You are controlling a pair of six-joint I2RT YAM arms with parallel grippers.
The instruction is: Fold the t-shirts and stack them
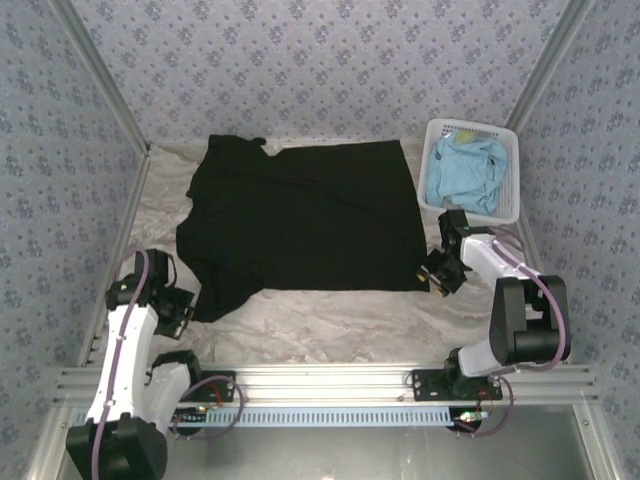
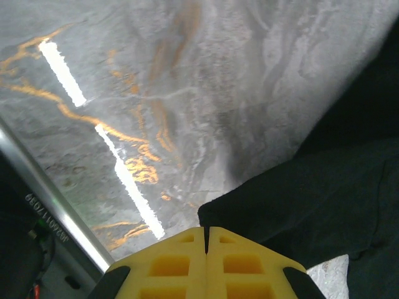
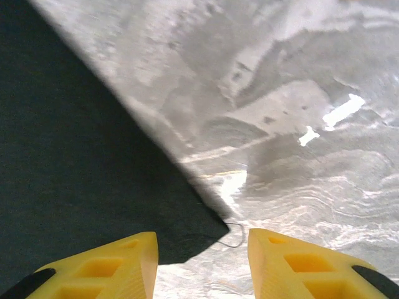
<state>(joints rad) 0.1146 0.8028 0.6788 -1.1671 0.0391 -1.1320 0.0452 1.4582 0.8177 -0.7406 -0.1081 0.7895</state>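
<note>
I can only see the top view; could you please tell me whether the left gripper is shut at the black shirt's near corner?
Observer: Yes, the left gripper is shut, and the black shirt runs right up to its tips. I cannot tell whether cloth is pinched.
Operator: Thank you. Is the right one shut too?
Observer: No, the right gripper is open, its jaws either side of the shirt's other near corner.
Operator: Is anything loose there?
Observer: A thin thread curls off that corner.
</note>
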